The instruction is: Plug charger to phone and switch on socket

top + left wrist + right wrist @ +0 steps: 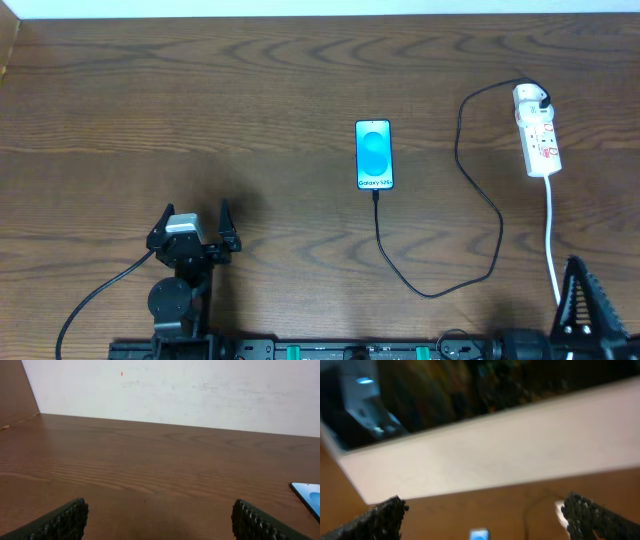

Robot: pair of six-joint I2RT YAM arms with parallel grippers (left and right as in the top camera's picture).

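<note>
**A:** Overhead first: where do we find everything?

**B:** We see the phone [374,154] flat mid-counter [200,100], screen up. The charger [499,228] loops from its 6 o'clock edge to the adapter [533,97] on the socket [537,135], out at 2 o'clock. We judge the tip seated. The switch is too small to read.

**A:** And the arms?

**B:** The left end effector [193,228] at 7 o'clock and the right end effector [588,305] at 5 o'clock are both spread and hold nothing. They sit well apart from the phone, parked clear, we reckon.

**A:** Left wrist?

**B:** We see it spread wide over bare wood, with the phone's corner [309,496] at 3 o'clock.

**A:** Right wrist?

**B:** It is blurred but spread, with the phone [479,534] at 6 o'clock.
</note>
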